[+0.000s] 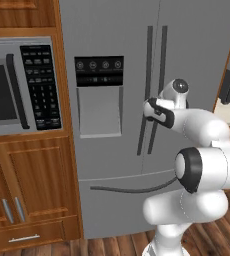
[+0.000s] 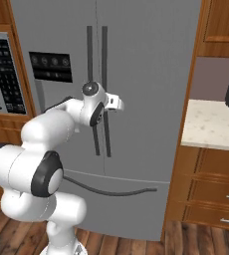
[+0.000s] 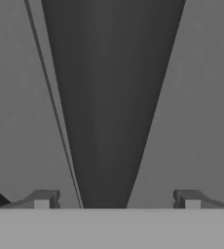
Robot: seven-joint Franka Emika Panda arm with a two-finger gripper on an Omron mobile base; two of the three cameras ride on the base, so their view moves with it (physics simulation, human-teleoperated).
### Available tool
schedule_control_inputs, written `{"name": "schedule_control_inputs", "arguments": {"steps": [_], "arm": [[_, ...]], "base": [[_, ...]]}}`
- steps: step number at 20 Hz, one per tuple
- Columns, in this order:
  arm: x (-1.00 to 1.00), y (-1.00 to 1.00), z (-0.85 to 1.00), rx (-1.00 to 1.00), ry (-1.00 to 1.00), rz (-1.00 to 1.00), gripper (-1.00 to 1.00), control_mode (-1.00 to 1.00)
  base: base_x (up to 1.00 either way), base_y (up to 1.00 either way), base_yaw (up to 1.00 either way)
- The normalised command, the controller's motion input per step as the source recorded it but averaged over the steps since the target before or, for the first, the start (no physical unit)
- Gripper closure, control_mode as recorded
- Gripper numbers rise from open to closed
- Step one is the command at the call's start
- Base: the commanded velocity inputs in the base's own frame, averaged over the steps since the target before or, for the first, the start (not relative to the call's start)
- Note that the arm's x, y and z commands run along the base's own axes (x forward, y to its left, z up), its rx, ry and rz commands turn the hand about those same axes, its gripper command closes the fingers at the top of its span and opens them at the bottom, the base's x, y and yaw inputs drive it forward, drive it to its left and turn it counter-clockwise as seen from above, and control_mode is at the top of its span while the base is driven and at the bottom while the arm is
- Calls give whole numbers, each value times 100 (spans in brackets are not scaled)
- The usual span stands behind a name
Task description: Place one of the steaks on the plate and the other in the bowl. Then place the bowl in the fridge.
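Two long dark handles (image 1: 154,95) run vertically at the centre seam of the closed fridge (image 1: 112,30), between microwave (image 1: 17,87) and worktop (image 2: 213,124). Elbow bent, the arm reaches forward; its tool (image 3: 116,198), released, straddles one handle.

One fridge (image 1: 112,150) is seen, with two upright door handles (image 1: 154,90) and one curved drawer handle (image 1: 132,189). One microwave (image 1: 22,85) is counted, one worktop (image 2: 211,124), and two cupboard doors (image 1: 29,185) below the microwave.
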Motion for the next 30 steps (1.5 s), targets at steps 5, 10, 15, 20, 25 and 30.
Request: {"name": "schedule_control_inputs", "arguments": {"steps": [5, 10, 15, 20, 25, 30], "arm": [[15, 0, 0, 0, -3, 0, 100, -100], [24, 0, 0, 0, 0, 0, 100, -100], [13, 0, 0, 0, 1, 0, 100, -100], [-24, -12, 12, 0, 0, 0, 100, -100], [-68, -29, 21, 1, -12, 0, 100, -100], [-65, -52, 25, 14, -17, 6, 100, -100]], "base": [[0, 0, 0], [0, 0, 0], [0, 0, 0], [0, 0, 0], [0, 0, 0], [0, 0, 0]]}}
